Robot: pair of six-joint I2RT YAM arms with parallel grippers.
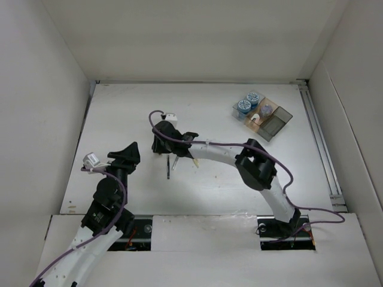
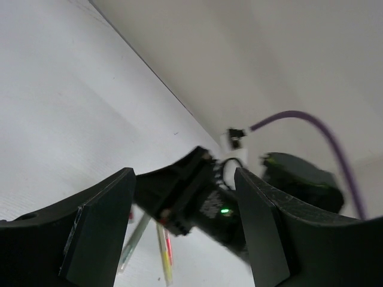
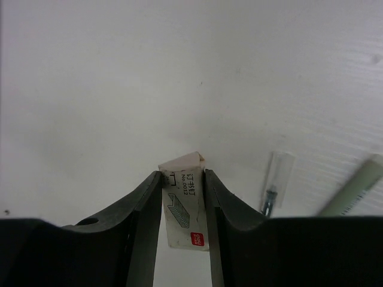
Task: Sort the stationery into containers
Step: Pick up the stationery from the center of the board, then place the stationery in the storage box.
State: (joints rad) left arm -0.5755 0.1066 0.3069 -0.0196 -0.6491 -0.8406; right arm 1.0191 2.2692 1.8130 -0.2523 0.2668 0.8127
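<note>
My right gripper (image 3: 184, 179) is shut on a small white staple box (image 3: 184, 210) with a red logo, held just above the white table. In the top view that gripper (image 1: 163, 144) hangs left of the table's middle. Just to its right lie a clear-capped dark pen (image 3: 277, 179) and a pale green pen (image 3: 354, 190). From above, a thin dark pen (image 1: 169, 168) lies below the gripper. My left gripper (image 1: 128, 156) is open and holds nothing, to the left. Its wrist view shows a grey-green pen (image 2: 135, 235) and a yellow pen (image 2: 164, 257). The divided clear tray (image 1: 276, 124) holds two blue rolls (image 1: 243, 106).
The tray stands at the back right, with a small white item (image 1: 255, 118) in one tan compartment. White walls enclose the table on three sides. A metal rail (image 1: 321, 143) runs along the right edge. My right arm (image 1: 257, 167) stretches across the table's middle.
</note>
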